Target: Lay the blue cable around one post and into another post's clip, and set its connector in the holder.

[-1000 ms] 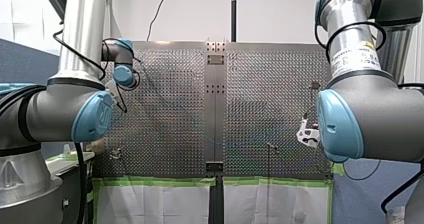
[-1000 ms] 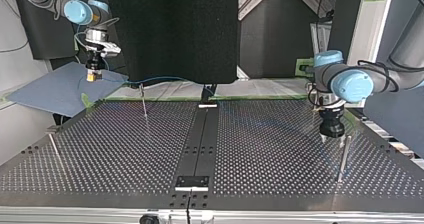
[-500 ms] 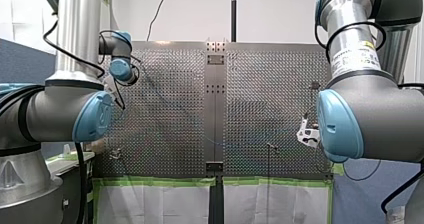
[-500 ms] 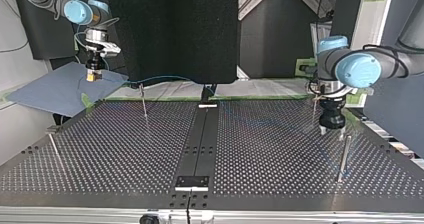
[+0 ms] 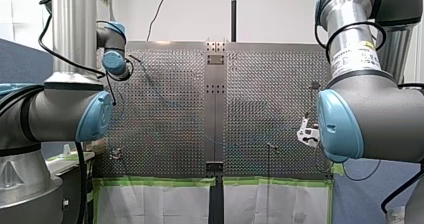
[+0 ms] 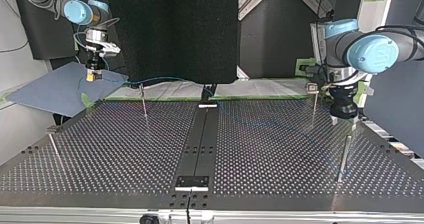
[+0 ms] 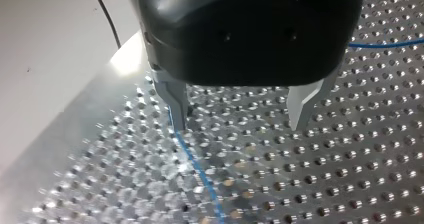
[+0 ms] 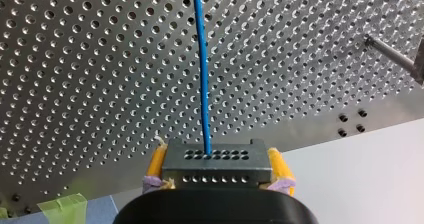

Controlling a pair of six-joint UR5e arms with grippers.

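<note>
Currently clenching the grey connector (image 8: 218, 171) between the yellow pads (image 8: 156, 163) of my right tool (image 8: 218, 156), at the far corner of the worktop (image 6: 280, 149) on the top view's left, over a blue sheet (image 6: 50, 91). Has the blue cable (image 8: 202, 69) running straight out of the connector's face and away over the perforated plate, with a thin post (image 8: 392, 56) off to one side.

Across the worktop, holds my left tool (image 7: 239, 119) released, its two metal fingers (image 7: 175, 101) spread wide apart just above the holes and gripping nothing. Shows the cable passing right at the tip of one finger and on over the worktop ahead of it; cannot tell whether touching that finger. Shows another stretch of cable crossing further off, beside the tool.

Seen in the top view, hangs my left tool near the worktop's right side, just beside a clip post (image 6: 313, 101) and with a plain post (image 6: 344, 154) nearer the camera.
</note>
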